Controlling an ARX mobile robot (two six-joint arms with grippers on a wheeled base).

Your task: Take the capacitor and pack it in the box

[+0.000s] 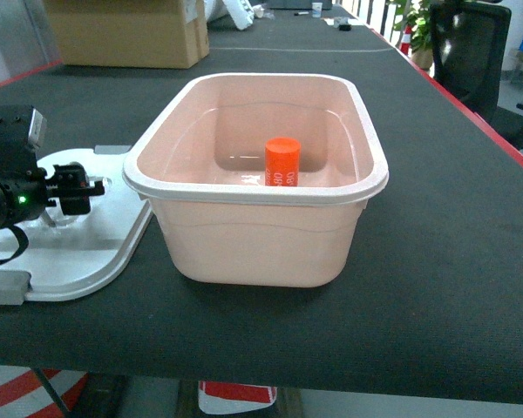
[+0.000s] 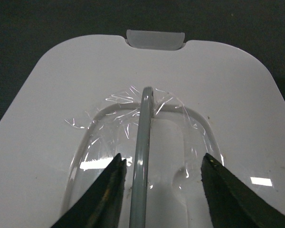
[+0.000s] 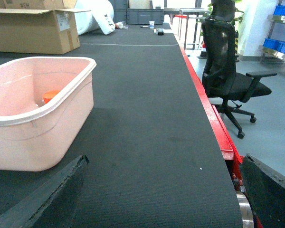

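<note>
Left gripper (image 2: 164,190) hangs just over the white lid (image 2: 52,95), with its two black fingers (image 2: 104,199) spread apart. The grey loop handle (image 2: 141,156) stands up between them, much closer to one finger than the other, and I cannot tell if it touches. The gripper holds nothing. The capacitor (image 1: 282,163) is already in the box (image 1: 253,196), standing up on the floor of it, off to the side of this gripper. So the packing part looks done, and I think the step now is picking up the lid to close the box. Next, the gripper should squeeze its fingers onto the handle, lift the lid, carry it sideways over the box, and set it down flat on the white rim. The handle is thin and sits off center, so the grip could slip if the fingers close crooked. The grey latch (image 2: 156,39) is out ahead of the fingers, at the far edge of the lid. Right gripper (image 3: 164,199) waits low over the black table (image 3: 147,118), fingers wide apart and holding nothing, with the box off to its side.
</note>
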